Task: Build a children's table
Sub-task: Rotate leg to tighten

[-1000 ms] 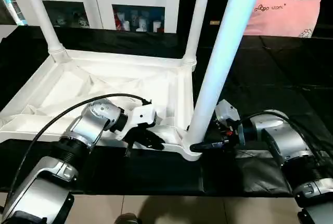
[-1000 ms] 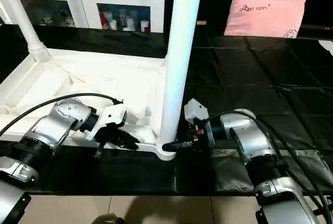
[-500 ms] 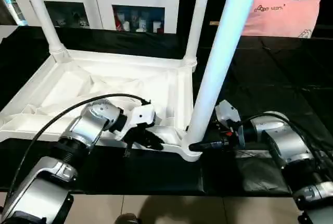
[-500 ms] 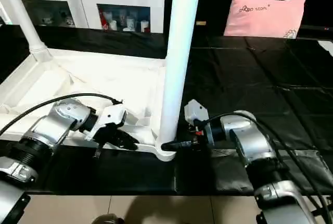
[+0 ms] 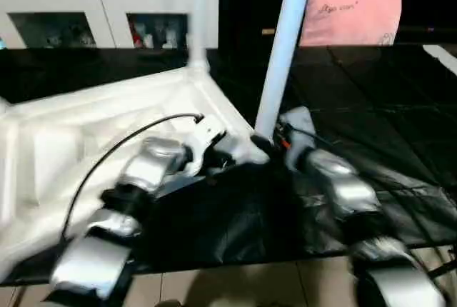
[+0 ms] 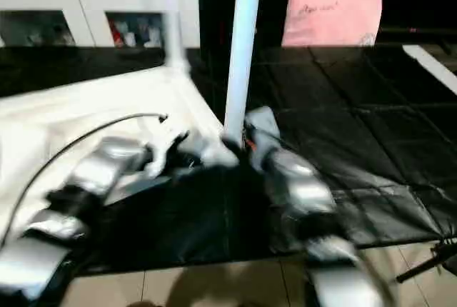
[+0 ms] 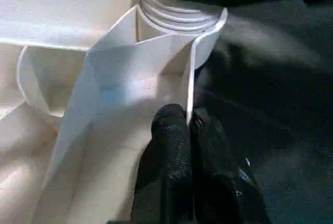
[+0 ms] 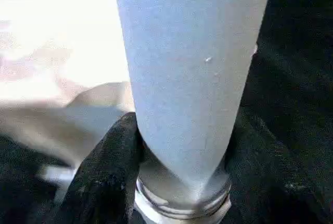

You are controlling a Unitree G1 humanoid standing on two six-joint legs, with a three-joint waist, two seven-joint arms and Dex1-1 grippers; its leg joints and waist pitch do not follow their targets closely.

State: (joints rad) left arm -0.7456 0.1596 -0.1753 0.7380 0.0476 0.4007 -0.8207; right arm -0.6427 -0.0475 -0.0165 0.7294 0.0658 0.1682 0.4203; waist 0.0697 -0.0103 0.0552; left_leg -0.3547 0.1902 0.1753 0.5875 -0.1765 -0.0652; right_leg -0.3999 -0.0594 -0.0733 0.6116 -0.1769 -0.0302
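A pink pillow [image 5: 351, 16] and a white cabinet [image 5: 107, 14] stand behind the upturned tabletop [image 5: 64, 136] on black sheeting. The left gripper [image 7: 188, 125] pinches the tabletop's thin rim near the corner socket; the right gripper [image 8: 177, 182] clasps the near leg [image 8: 192, 62] at its base

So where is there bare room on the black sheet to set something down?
Free: black sheet between near leg and pink pillow. Crowded: the tabletop corner, where left gripper and right gripper meet.
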